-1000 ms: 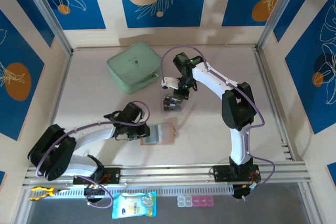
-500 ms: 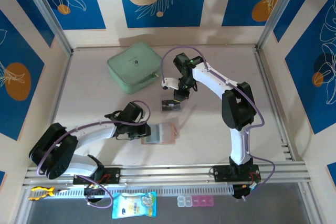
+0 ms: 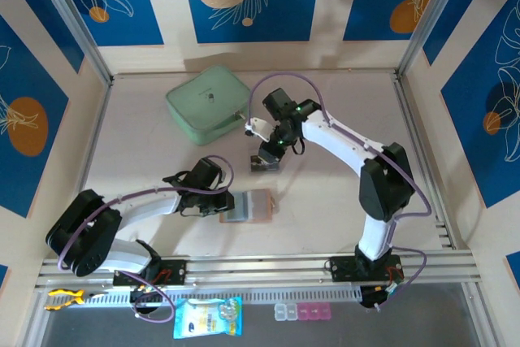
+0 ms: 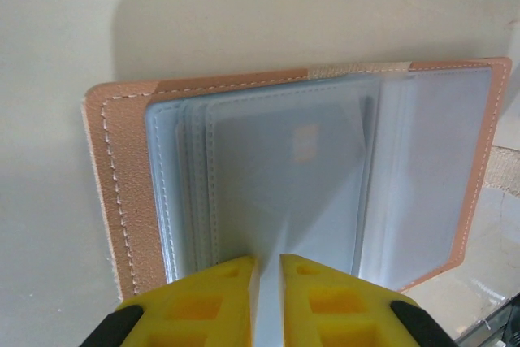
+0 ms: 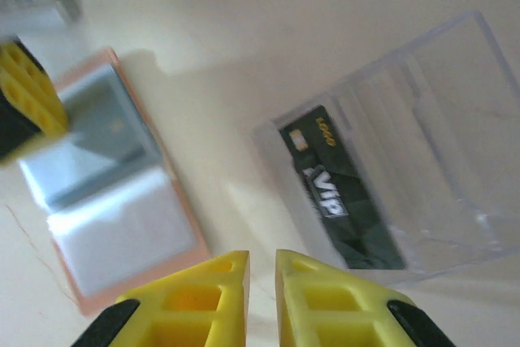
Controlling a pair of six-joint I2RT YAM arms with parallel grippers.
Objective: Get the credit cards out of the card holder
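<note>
1. Card holder lies open and flat on the table. It is the nearest of the task's things to the arm bases, a little left of centre. Its tan leather cover is down and its grey pockets face up.
2. My left gripper is at the holder's left edge. In the left wrist view its 2 yellow fingers stand only a slit apart. They are pinched on 1 translucent inner pocket leaf that rises from the holder into the gap.
3. Through the front pocket I see a small pale chip-like patch. I cannot tell whether a card sits behind it.
4. Farther out, near the holder but not touching it, sits a clear plastic box. 1 dark credit card with gold and white "VIP" print lies flat inside it.
5. My right gripper hangs above the table just beside that box. Its fingers are a narrow slit apart with bare table showing between them, and it grips nothing.
6. Farthest back, to the left of the box, a mint-green zip case rests on the table, clear of both arms.
</note>
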